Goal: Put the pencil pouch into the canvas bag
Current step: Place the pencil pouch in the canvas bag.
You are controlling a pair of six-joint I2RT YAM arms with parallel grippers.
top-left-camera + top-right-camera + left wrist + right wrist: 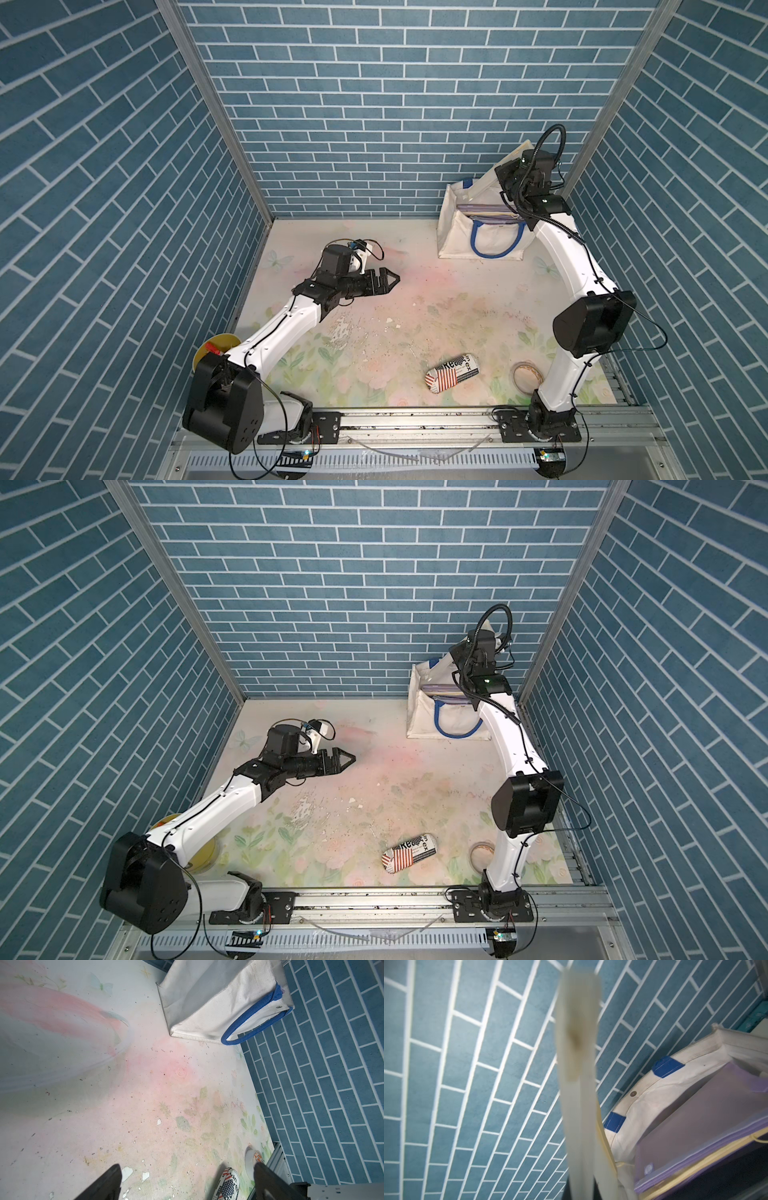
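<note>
- In both top views, the pencil pouch [453,371] is being shown lying on the floral mat [415,291] near the front edge. It is well apart from the canvas bag [457,241], which is standing in the far corner.
- In a top view, the left gripper [351,759] is being held over mid-table, nowhere near the pouch. A tape roll [524,364] is lying near the pouch and is best left undisturbed.
- In the left wrist view, the left claw's fingers [104,1184] are being held spread wide, with nothing between them. The pouch is being glimpsed beyond them. The pick is judged best made by lowering the spread jaws across the pouch's narrow width at its middle, so that the soft body is being squeezed evenly.
- In the right wrist view, a blurred off-white strip, seemingly the bag's rim, is being pinched by the right gripper [581,1192]. The jaws are pressed together on it, and the mouth is being held open. Part of the inside is being taken up by a purple folder [695,1126], so the pouch is judged best dropped into the free gap beside it.
</note>
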